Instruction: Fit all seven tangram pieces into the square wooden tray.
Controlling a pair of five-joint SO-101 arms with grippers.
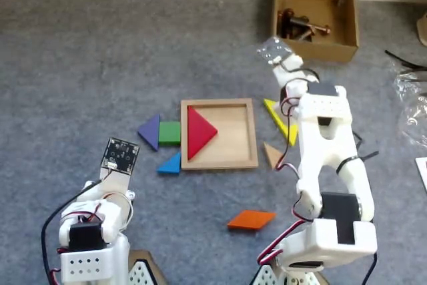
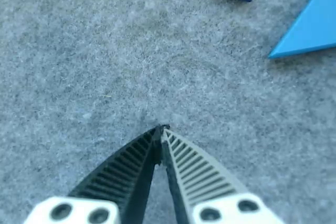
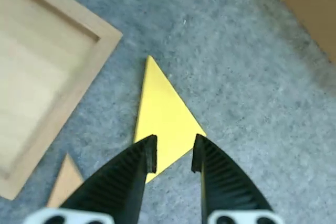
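— How far along is it?

— Barely started, I'd say. One piece, the red triangle, lies inside the wooden tray, against its left half. The other six are out on the bench around it.

— Which ones?

— Left of the tray, the purple triangle touches the green square, which sits just beside the rim. The blue triangle is at the tray's near-left corner. The orange parallelogram lies well apart, in front of the tray. The small tan triangle is just off its near-right corner, and the yellow triangle is just right of it.

— And that's the one in hand?

— Looks so. The right gripper hangs over the yellow triangle's end farthest from the tray, jaws apart and nothing in them. Whether the tips touch the wood, I can't tell.

— The other arm?

— The left gripper is clenched on nothing, over bare grey felt to the left of the tray, near the blue triangle.

— So what next?

— My guess: it comes down, pinches the yellow piece by its thin edges and carries it over the rim. A flat piece like that could slip, so the jaws need to sit square. It would also need turning to lie beside the red one.
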